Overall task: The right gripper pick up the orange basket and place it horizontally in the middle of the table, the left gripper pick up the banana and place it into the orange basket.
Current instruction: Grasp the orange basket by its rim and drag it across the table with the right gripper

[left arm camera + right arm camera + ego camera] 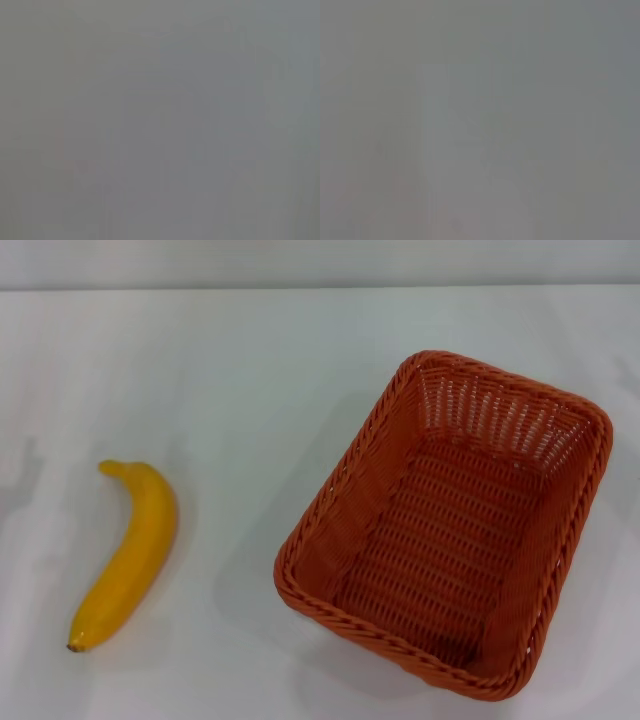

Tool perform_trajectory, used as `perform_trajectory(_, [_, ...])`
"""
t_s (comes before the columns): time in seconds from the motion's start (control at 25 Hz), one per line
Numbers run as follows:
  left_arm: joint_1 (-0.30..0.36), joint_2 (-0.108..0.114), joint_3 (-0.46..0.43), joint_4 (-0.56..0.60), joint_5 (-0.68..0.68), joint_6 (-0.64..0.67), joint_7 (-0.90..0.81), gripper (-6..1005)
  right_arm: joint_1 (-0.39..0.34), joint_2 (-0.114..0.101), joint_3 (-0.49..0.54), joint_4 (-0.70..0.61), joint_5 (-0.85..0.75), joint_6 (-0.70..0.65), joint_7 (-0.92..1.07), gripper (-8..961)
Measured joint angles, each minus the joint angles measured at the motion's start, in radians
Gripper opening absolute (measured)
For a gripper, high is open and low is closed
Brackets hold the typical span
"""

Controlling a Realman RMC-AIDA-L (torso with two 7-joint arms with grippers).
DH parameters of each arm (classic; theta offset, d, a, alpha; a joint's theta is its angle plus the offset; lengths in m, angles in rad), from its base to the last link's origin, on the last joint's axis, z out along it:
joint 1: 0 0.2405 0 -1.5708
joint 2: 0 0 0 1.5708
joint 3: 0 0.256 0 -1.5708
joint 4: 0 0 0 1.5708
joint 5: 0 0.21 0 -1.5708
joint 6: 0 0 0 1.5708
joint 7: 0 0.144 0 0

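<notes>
The orange basket point(450, 525) stands empty on the right half of the white table point(230, 370), its long side running from near front to far back and turned a little clockwise. The banana point(130, 552) lies on the left half, its dark tip toward the front edge and its stem toward the back. A hand's width of bare tabletop separates the two. Neither the left gripper nor the right gripper appears in the head view. Both wrist views give only a featureless grey field with nothing recognisable.
The table's far edge meets a pale wall along the top of the head view. Open white tabletop lies between the banana and the basket and behind both.
</notes>
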Motion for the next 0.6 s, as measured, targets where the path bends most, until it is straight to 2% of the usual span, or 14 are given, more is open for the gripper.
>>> perform_trajectory(0.04, [-0.003,0.000,0.002,-0.016,0.005,-0.001,-0.024,879,0.002,-0.017,-0.024,-0.058,-0.077,0.007,0.114,869])
perform_trajectory(0.12, [-0.013,0.000,0.003,-0.065,0.021,-0.010,-0.105,879,0.014,-0.037,-0.034,-0.126,-0.203,0.003,0.285,869])
perform_trajectory(0.24, [-0.024,0.001,0.003,-0.124,0.043,-0.022,-0.198,879,0.059,-0.076,-0.032,-0.233,-0.435,-0.047,0.559,869])
perform_trajectory(0.4, [-0.027,0.003,0.003,-0.154,0.049,-0.023,-0.215,879,0.173,-0.137,-0.027,-0.290,-0.681,-0.201,0.827,869])
perform_trajectory(0.44, [-0.028,0.003,0.002,-0.157,0.049,-0.023,-0.217,879,0.237,-0.163,-0.027,-0.291,-0.763,-0.271,0.919,868])
perform_trajectory(0.48, [-0.028,0.004,0.001,-0.158,0.048,-0.023,-0.219,879,0.237,-0.163,-0.027,-0.291,-0.763,-0.271,0.919,868])
perform_trajectory(0.52, [-0.028,0.004,0.000,-0.158,0.047,-0.023,-0.220,879,0.274,-0.173,-0.028,-0.292,-0.811,-0.303,0.963,868])
perform_trajectory(0.6, [-0.029,0.004,0.000,-0.159,0.046,-0.023,-0.220,879,0.331,-0.180,-0.032,-0.294,-0.884,-0.344,1.017,868])
